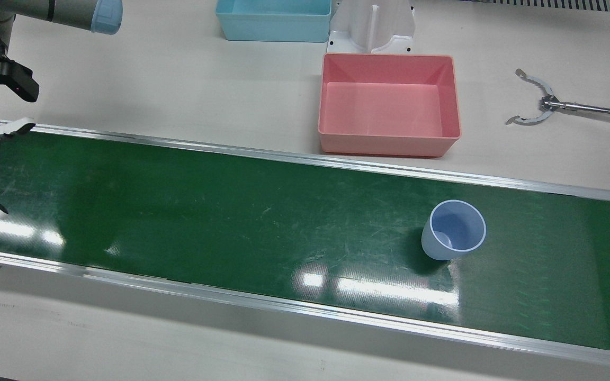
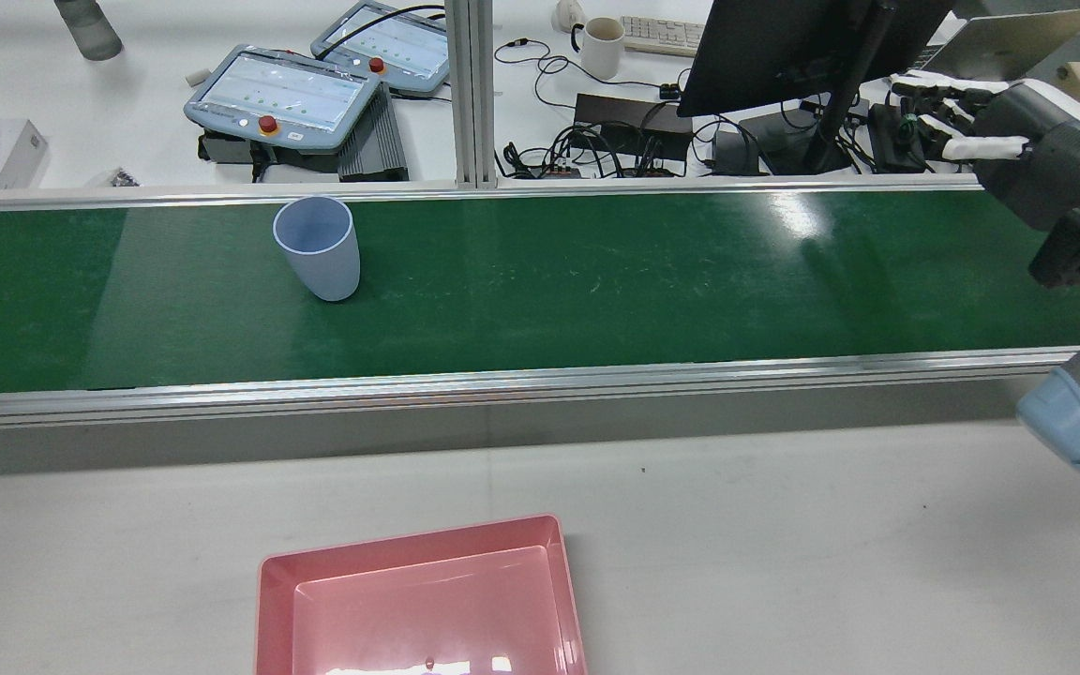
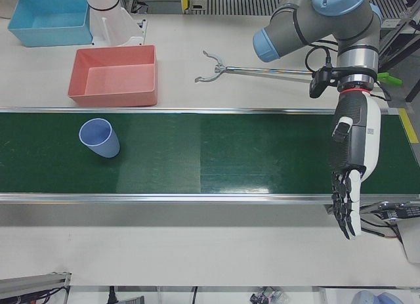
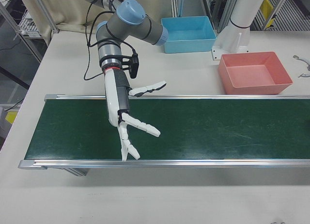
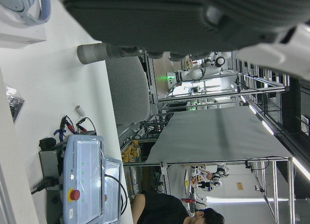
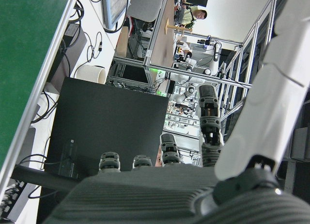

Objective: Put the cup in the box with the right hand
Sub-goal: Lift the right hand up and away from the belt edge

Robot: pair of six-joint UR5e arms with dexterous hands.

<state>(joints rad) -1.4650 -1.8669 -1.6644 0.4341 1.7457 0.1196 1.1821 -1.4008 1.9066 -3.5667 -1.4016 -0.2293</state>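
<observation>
— Where's the cup [image 1: 454, 229]?
— Upright on the belt [image 1: 231, 211], near the pink box [image 1: 388, 103].
— The hands?
— Right hand [image 4: 127, 116] spread, empty, well apart from it; left hand [image 3: 352, 169] empty, fingers straight.

1. The right hand [image 4: 127, 118] reaches out from its arm, held nearly level.
2. Its fingers [image 4: 144, 126] are spread wide apart and hold nothing; one finger juts out sideways higher up.
3. The left hand [image 3: 352, 166] also reaches out nearly level from its wrist, palm flat.
4. Its fingers [image 3: 344, 212] are stretched out, close together, pointing outward, empty.
5. Both arms bend at the elbow above their hands.
</observation>
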